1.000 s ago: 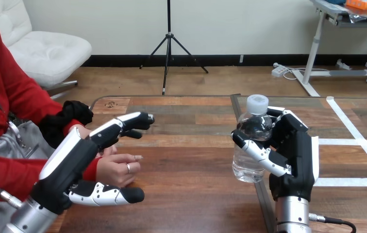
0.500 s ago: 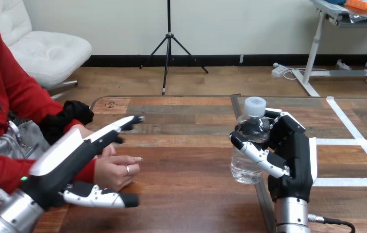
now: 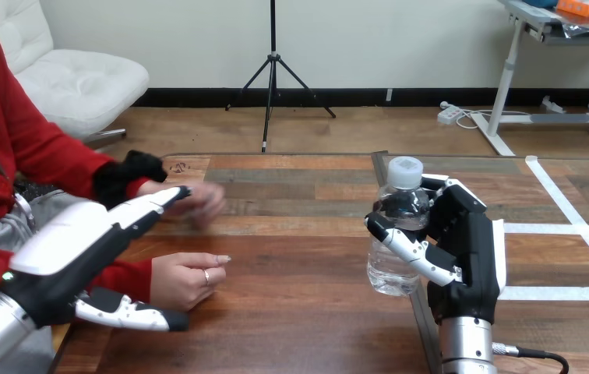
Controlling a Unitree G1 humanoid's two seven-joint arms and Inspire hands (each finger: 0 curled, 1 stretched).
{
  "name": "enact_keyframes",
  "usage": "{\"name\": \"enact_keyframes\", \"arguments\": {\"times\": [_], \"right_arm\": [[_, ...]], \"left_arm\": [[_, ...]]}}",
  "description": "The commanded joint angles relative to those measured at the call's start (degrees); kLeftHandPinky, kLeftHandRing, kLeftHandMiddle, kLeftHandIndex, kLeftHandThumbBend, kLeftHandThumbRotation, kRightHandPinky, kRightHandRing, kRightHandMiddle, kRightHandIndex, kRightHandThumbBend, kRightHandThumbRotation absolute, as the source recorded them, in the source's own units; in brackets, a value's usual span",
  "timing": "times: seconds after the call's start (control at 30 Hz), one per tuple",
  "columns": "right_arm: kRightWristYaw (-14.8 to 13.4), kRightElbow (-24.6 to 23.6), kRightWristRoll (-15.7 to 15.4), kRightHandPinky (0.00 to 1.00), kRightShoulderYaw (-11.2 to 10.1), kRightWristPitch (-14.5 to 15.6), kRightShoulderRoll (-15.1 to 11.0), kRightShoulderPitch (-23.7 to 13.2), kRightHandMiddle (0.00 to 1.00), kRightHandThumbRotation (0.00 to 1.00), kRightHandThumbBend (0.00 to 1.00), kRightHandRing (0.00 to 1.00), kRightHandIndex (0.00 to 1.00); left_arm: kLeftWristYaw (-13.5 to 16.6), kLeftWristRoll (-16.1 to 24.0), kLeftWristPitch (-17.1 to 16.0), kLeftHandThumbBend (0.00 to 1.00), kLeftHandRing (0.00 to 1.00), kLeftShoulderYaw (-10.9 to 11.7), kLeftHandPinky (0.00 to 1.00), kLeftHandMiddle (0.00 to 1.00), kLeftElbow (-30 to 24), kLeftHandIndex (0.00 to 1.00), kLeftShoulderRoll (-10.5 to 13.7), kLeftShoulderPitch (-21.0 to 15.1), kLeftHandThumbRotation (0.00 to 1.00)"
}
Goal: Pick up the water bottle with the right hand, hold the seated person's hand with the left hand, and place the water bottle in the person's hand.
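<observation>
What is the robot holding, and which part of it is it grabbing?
The right hand is curled round the water bottle at its middle. The left hand, open beside the person's nearer hand, holds nothing.

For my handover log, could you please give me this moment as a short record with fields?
bottle: upright, capped, held in the right hand
right hand: fingers and thumb curled round the bottle
left hand: open, fingers straight, beside the near hand, not gripping it
near hand: the person's, on the table, empty
far hand: the person's, just beyond the left hand's fingertips
handover: not yet done
</observation>
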Motion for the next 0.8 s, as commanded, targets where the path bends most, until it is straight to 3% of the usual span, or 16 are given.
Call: {"name": "enact_keyframes", "arguments": {"times": [0.0, 0.33, 0.53, 0.77], "right_arm": [[0.3, -2.2, -0.1, 0.34, -0.3, -2.3, 1.8, -5.5, 0.49, 0.0, 0.75, 0.41, 0.46], [0.9, -3.3, 0.1, 0.34, 0.1, -2.5, 2.1, -5.1, 0.49, 0.0, 0.75, 0.42, 0.46], [1.4, -4.2, 0.4, 0.35, 0.3, -2.6, 2.3, -4.6, 0.49, 0.0, 0.73, 0.42, 0.46], [1.4, -5.5, 0.1, 0.36, 0.4, -2.5, 2.5, -3.9, 0.49, 0.0, 0.74, 0.43, 0.46]], "left_arm": [[5.9, 3.5, 1.4, 1.0, 0.92, -3.6, 0.8, 0.93, 1.4, 0.95, 2.7, -6.0, 0.54], [11.8, 8.5, 5.3, 1.0, 0.91, -9.0, 0.79, 0.92, 3.5, 0.95, 6.2, -9.1, 0.5], [18.2, 12.5, 6.4, 1.0, 0.9, -12.9, 0.78, 0.91, 6.7, 0.93, 8.0, -11.9, 0.49], [21.2, 14.4, 8.0, 1.0, 0.89, -16.9, 0.8, 0.9, 11.1, 0.92, 9.4, -15.3, 0.5]]}}
